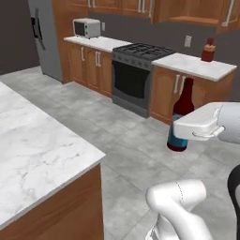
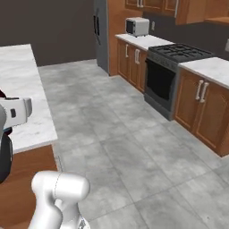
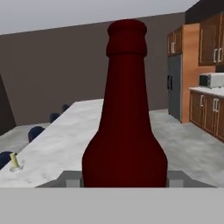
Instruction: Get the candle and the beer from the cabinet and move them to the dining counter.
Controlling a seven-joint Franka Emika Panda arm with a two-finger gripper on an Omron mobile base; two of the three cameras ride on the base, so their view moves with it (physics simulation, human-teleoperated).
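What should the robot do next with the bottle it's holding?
Probably carry the bottle sideways until it is over the marble counter, then lower it. The pincer grips the bottle upright above the floor, apart from the counter's edge. In the hand view the long white top lies just beyond the bottle.

Flat, even rendered light (slightly soft, shadowless)
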